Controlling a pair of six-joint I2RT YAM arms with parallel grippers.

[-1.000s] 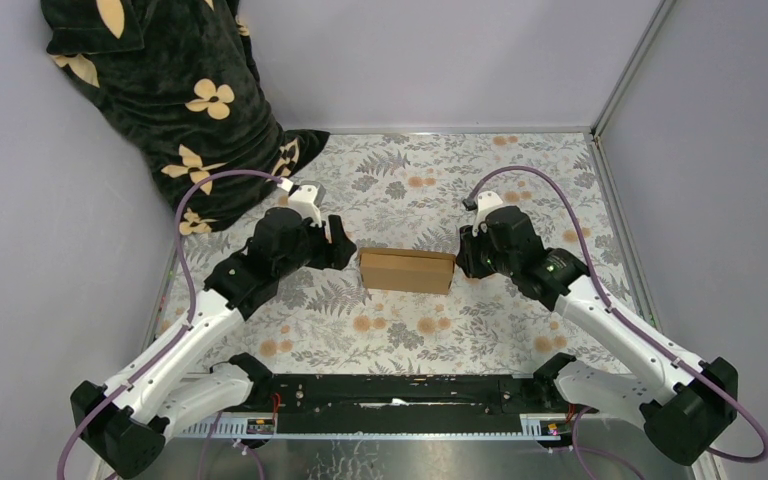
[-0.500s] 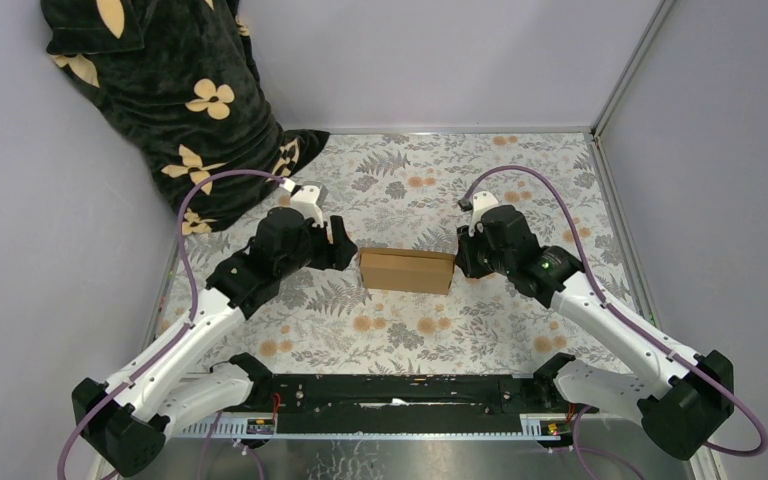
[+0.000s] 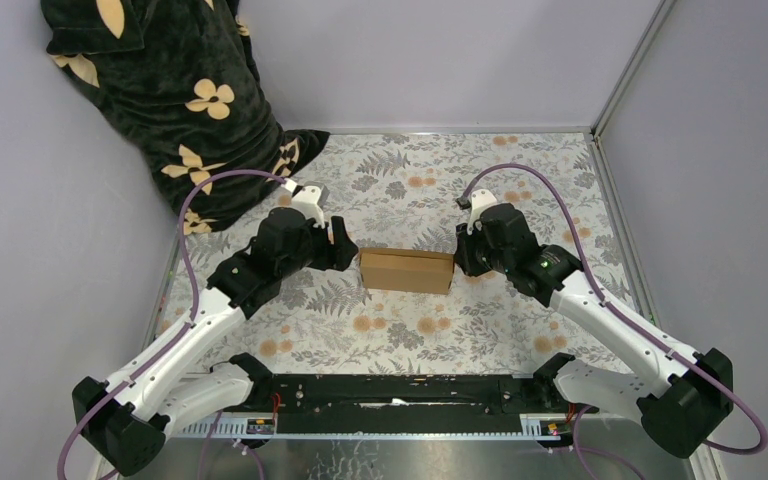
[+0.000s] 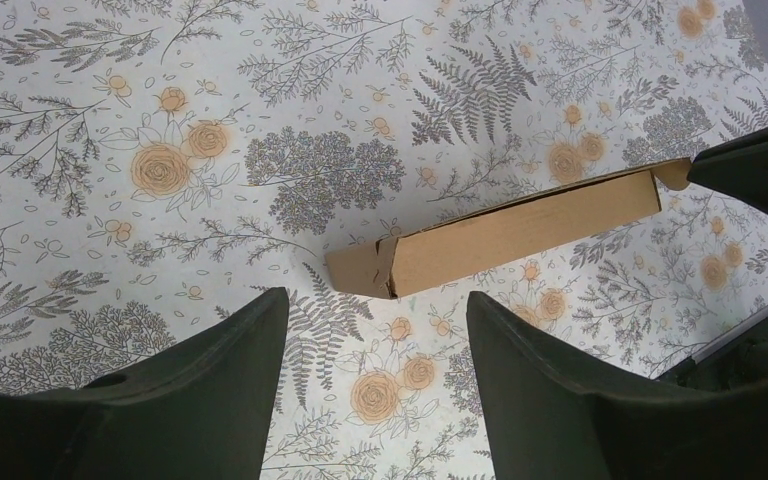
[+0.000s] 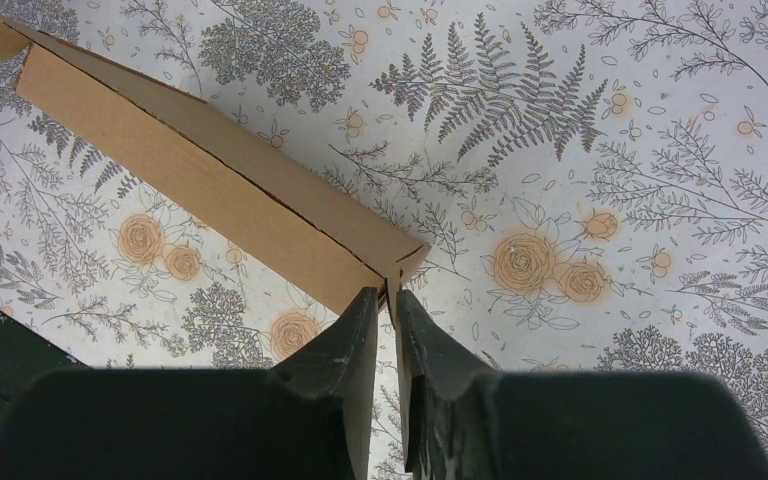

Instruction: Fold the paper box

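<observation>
Right wrist view: my right gripper [image 5: 390, 297] pinches the end corner of the paper box [image 5: 200, 190], which lies mid-table on the floral cloth [image 5: 610, 120]. My left gripper [image 4: 375, 305] gapes wide just short of its other end.

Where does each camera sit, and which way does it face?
Top external: high behind the robot, facing down; left arm and right arm flank the paper box.
Left wrist: faces down; open left gripper faces the box's end.
Right wrist: faces down; the right gripper pinches the box's corner.
All share the box on floral cloth.
</observation>
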